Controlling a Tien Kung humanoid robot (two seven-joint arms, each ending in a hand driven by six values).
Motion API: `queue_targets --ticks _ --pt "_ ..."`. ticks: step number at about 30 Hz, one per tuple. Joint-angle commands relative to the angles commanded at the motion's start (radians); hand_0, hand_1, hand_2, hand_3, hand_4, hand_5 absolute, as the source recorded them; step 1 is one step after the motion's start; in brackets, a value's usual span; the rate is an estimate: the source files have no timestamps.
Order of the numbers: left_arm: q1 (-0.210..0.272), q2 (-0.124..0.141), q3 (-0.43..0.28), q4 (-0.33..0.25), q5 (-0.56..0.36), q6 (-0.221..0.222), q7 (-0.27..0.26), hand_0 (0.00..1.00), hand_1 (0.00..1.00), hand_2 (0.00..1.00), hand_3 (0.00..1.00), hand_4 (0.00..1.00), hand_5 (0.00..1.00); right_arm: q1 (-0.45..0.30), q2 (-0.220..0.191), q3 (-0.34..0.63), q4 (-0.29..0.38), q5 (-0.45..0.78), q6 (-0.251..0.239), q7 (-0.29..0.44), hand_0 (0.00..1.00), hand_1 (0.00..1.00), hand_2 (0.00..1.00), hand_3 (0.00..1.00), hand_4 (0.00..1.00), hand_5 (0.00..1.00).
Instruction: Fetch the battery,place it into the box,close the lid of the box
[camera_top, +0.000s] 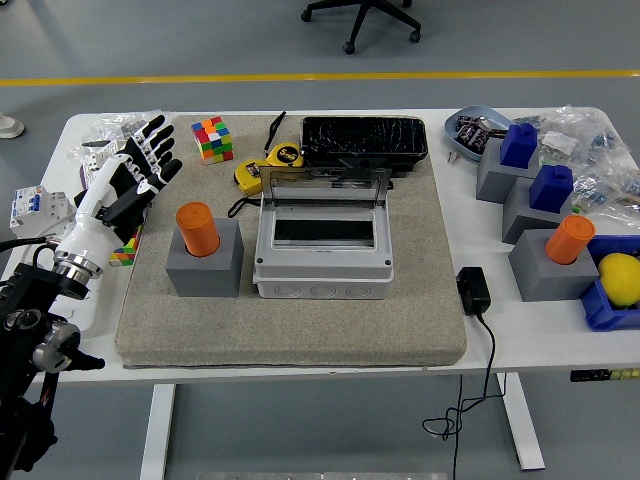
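Observation:
An orange cylinder, the battery (197, 228), stands upright in a grey block (204, 262) on the left of the grey mat (290, 325). The grey box (322, 255) sits at the mat's middle with its clear lid (322, 184) raised at the back, so the inside shows. My left hand (140, 168), white and black, hovers to the left of the battery with its fingers spread and holds nothing. It is apart from the battery. The right arm is out of view.
A second orange cylinder (569, 240) sits in a grey block at the right, near blue blocks (550, 186) and a blue bin with a yellow object (620, 278). A Rubik's cube (211, 138), yellow tape measure (268, 165), black tray (365, 138) and black power adapter (473, 290) lie around the mat.

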Motion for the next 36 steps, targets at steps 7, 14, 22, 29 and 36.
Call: queue_targets --ticks 7,14,22,29,36 --pt "0.002 0.006 0.034 0.006 0.012 0.004 0.0 0.998 0.998 0.998 0.998 0.998 0.493 0.002 0.0 -0.001 0.0 0.001 0.0 0.0 0.808 0.753 0.749 0.805 0.998 0.998" --pt "0.002 0.012 0.043 0.015 0.058 0.024 -0.005 0.998 0.998 0.998 0.998 0.998 0.498 0.001 -0.002 -0.002 0.0 -0.001 0.002 -0.003 0.808 0.751 0.748 0.803 0.998 0.998" --pt "-0.002 0.011 0.037 0.044 0.127 0.033 -0.001 0.998 0.998 0.998 0.998 0.998 0.422 0.002 -0.004 -0.014 0.0 0.007 0.0 -0.003 0.807 0.751 0.747 0.803 0.998 0.998" --pt "0.0 0.013 0.039 0.06 0.152 0.033 0.002 0.998 0.998 0.998 0.998 0.998 0.393 0.001 -0.005 -0.016 0.0 0.006 0.001 -0.005 0.808 0.751 0.747 0.804 0.998 0.998" --pt "0.003 0.014 0.067 0.064 0.128 0.025 0.004 0.998 0.998 0.998 0.998 0.998 0.416 0.002 -0.005 -0.018 0.0 0.009 0.002 -0.005 0.808 0.751 0.748 0.804 0.998 0.998"
